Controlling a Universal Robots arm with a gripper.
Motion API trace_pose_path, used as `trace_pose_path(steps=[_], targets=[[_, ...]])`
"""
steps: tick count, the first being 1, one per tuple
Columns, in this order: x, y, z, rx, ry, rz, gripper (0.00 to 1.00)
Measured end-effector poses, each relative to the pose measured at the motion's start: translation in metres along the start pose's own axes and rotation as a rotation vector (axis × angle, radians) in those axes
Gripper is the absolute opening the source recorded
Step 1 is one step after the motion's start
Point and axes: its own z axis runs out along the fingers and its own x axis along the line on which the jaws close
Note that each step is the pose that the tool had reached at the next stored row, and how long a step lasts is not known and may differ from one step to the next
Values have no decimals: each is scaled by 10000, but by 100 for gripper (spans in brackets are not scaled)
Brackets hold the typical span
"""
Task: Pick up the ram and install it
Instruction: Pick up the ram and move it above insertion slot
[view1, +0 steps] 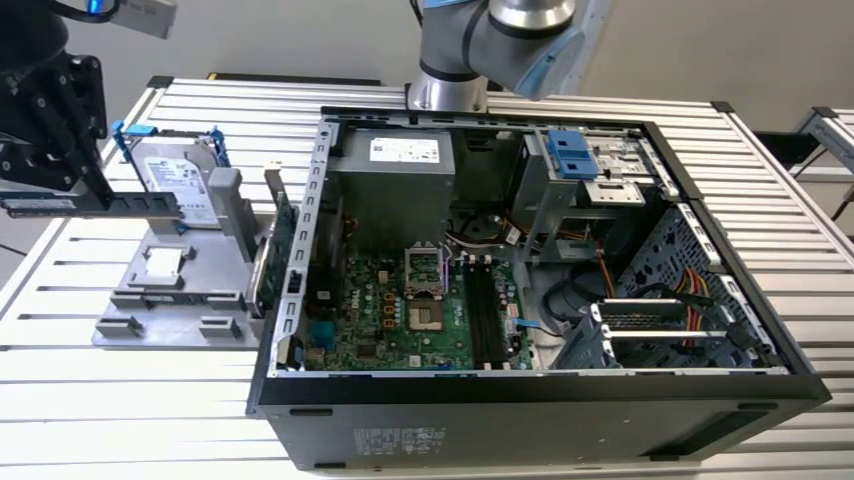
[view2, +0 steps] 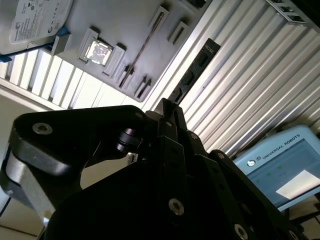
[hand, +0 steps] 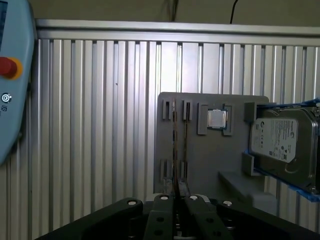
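Note:
The ram (view1: 127, 205) is a thin dark stick held level in the air at the exterior view's left, above the left part of the grey fixture tray (view1: 160, 300). My black gripper (view1: 51, 195) is shut on it near its middle. In the second wrist view the ram (view2: 192, 72) juts out from between the closed fingers (view2: 172, 117). In the first wrist view the ram (hand: 175, 145) shows edge-on as a thin line rising from my gripper (hand: 177, 189), over the tray (hand: 200, 160). The open computer case (view1: 534, 390) lies to the right, with its memory slots (view1: 483, 310) beside the processor socket.
A silver hard drive with blue rails (view1: 180, 180) and a processor chip (hand: 216, 119) sit on the tray. A green expansion card (view1: 280, 250) stands at the tray's edge by the case wall. A teach pendant (hand: 12, 85) lies on the slatted table (view1: 134, 400).

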Motion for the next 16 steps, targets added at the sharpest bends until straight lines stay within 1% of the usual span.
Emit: trace_pose_path(steps=[11, 16], targets=[[1, -139, -6, 0, 0, -1, 0], [1, -212, -9, -2, 1, -1, 0]])
